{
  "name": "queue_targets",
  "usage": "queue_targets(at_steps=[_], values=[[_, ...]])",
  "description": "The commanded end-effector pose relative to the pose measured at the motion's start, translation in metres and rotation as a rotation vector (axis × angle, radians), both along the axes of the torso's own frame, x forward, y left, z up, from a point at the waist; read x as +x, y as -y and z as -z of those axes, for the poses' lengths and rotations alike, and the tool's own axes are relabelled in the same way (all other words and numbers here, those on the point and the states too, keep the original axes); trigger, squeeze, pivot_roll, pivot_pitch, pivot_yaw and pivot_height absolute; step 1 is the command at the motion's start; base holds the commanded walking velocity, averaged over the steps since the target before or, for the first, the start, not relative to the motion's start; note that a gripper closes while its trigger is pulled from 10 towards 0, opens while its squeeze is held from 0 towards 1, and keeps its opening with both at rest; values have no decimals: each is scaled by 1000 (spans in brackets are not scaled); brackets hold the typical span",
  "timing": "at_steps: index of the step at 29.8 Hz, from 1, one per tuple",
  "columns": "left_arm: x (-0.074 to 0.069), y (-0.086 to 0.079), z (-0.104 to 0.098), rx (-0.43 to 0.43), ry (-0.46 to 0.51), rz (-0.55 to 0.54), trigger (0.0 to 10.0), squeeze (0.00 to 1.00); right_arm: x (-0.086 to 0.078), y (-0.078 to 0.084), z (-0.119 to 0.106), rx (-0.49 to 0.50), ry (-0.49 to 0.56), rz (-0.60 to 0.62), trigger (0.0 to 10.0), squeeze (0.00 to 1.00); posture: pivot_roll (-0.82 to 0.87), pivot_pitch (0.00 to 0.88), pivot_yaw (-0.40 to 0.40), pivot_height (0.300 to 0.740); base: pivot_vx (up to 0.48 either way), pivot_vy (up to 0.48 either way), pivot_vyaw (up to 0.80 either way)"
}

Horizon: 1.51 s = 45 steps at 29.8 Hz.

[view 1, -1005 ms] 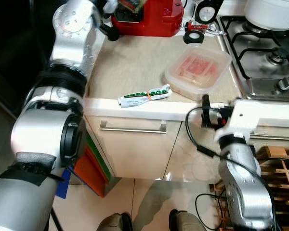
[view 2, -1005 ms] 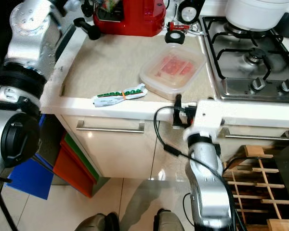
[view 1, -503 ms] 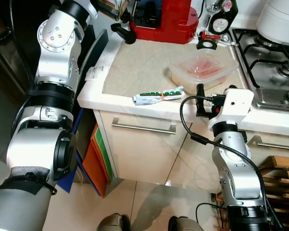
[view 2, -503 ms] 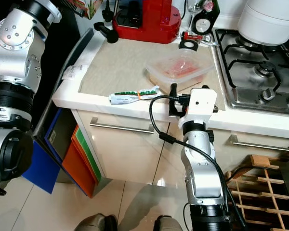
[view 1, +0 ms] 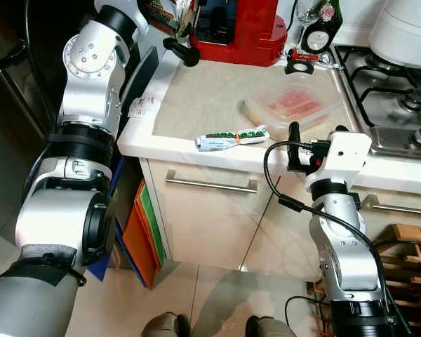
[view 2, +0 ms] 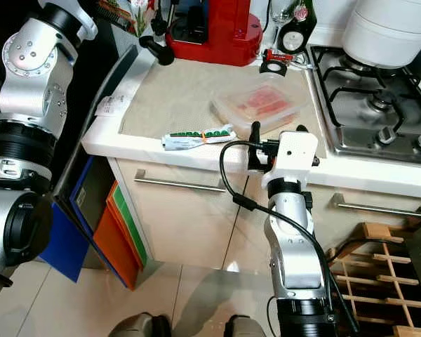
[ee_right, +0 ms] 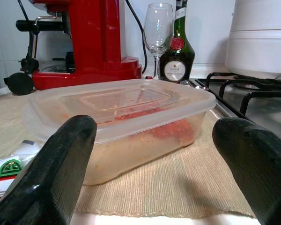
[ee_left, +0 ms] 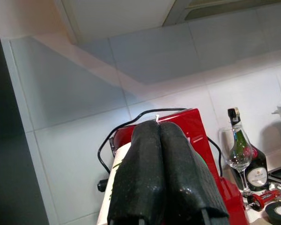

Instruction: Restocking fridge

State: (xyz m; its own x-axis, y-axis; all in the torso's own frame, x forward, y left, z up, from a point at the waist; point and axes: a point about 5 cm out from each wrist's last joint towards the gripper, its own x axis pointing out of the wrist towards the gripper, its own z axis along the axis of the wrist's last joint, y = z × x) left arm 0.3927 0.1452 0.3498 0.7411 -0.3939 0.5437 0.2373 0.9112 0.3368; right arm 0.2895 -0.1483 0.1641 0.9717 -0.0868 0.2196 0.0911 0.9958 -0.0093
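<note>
Two grippers are in view over a kitchen counter. The right gripper [ee_right: 150,154] is held level at the front edge of the worktop [view 1: 196,105], its fingers [ee_right: 61,164] spread wide and aimed at a lidded clear plastic container [view 1: 292,105] of reddish food, which sits near but untouched on a beige mat beside the gas hob [view 1: 400,91]. A green-and-white tube [view 1: 231,137] with an orange band lies on the mat near the counter's front edge, left of the container. The left gripper [ee_left: 160,126] is raised high at the back left, fingers pressed together, with a packet's pale edge beneath them; whether it is held cannot be told. Beyond stand a red coffee machine [view 1: 238,28], a wine glass [ee_right: 158,33] and a dark bottle [ee_right: 176,47].
</note>
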Motion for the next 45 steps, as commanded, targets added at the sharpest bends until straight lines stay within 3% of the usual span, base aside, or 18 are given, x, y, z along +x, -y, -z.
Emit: queue_targets(at_steps=[1,38,45], values=[[-2,3,-4,3,11,13,10000,0,-1,3,3,4,-9,16,10000,0,-159,0,39,740,-382,0,0],[0,8,1,-14,-11,50,10000,0,-1,5,10,11,-36,30,10000,0,-172,3,43,740,-343,0,0],[-1,11,12,-24,-36,76,10000,0,-2,4,15,1,-62,17,10000,0,-174,5,45,740,-222,0,-66]])
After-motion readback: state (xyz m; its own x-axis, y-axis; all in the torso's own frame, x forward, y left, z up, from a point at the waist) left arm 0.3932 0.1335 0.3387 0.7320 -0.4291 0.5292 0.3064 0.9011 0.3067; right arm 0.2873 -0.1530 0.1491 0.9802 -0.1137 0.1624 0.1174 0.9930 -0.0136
